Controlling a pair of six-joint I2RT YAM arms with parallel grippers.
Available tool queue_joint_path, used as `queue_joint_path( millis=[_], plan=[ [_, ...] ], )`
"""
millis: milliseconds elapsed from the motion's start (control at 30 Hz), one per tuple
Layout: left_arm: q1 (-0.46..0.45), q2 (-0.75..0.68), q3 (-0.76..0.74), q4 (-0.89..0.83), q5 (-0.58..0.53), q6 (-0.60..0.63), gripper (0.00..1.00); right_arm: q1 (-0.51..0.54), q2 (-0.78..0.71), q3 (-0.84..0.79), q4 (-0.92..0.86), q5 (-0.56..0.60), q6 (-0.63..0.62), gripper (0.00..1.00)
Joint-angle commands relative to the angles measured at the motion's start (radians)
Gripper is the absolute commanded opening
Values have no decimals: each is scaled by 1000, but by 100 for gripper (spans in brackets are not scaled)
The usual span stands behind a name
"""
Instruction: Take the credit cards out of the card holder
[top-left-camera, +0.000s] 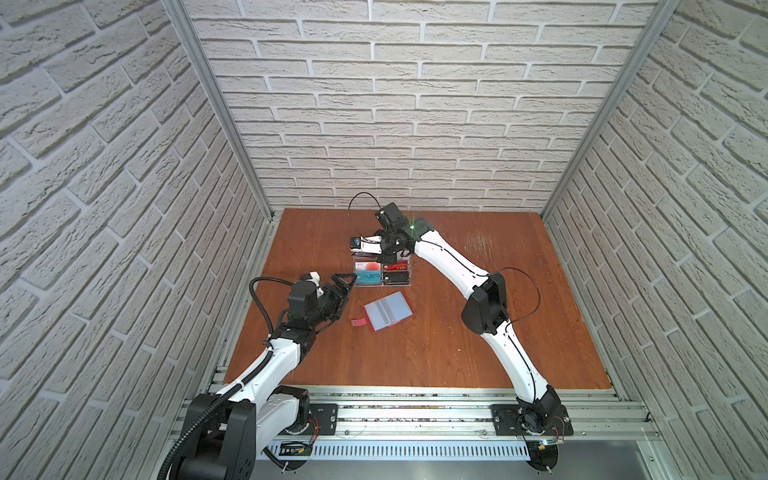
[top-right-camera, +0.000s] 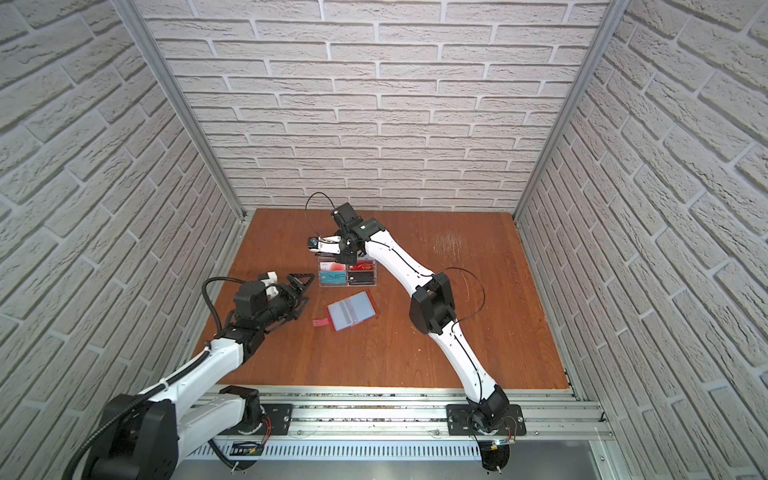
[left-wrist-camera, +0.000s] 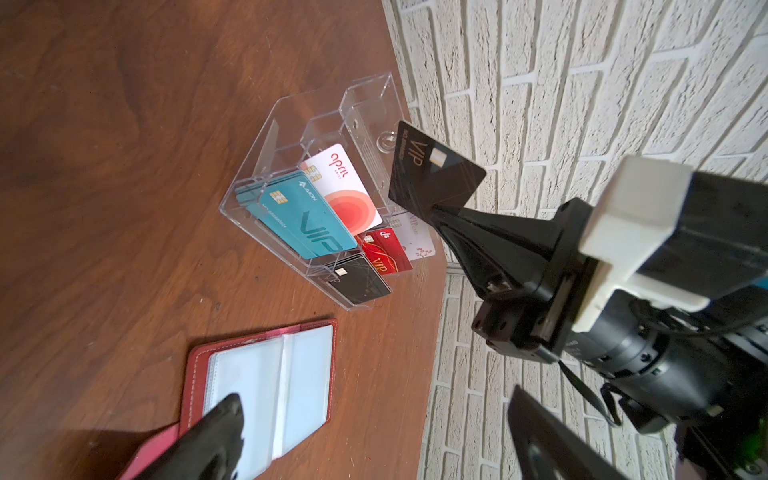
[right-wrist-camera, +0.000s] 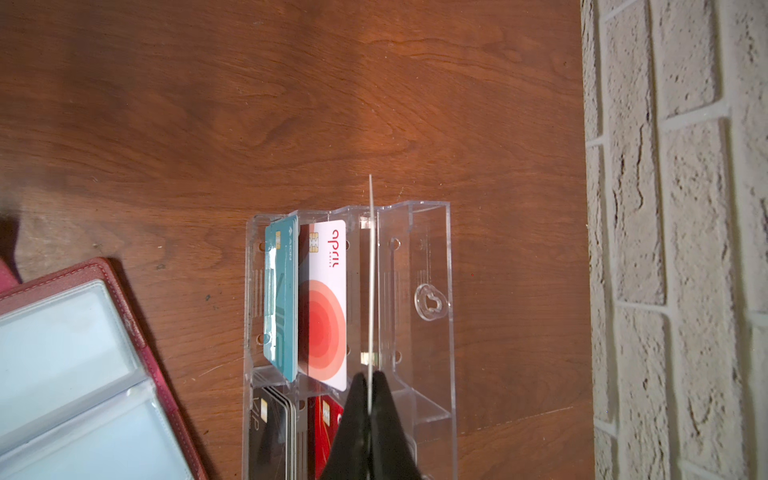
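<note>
Pinches credit card (left-wrist-camera: 432, 170) upright in right hand (right-wrist-camera: 369, 380) above clear tray (right-wrist-camera: 451, 266), likely for slotting in, with left hand (top-left-camera: 345, 283) released near tray.

The right hand (right-wrist-camera: 369, 376) pinches a thin card (right-wrist-camera: 370, 270), seen edge-on, between its 2 black fingers (right-wrist-camera: 353, 415) above the clear tray (right-wrist-camera: 448, 257). The open red card holder (right-wrist-camera: 62, 284) lies apart on the wooden surface (right-wrist-camera: 291, 104).
</note>
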Motion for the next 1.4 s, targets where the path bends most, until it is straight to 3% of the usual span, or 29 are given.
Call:
queue_joint_path(
  millis=[0,1367],
  plan=[
    [9,3,-17,67,5,20,98,-5,-14,24,19,10,0,5],
    [37,24,-60,115,19,11,98,0,73,24,14,112,4,6]
  ],
)
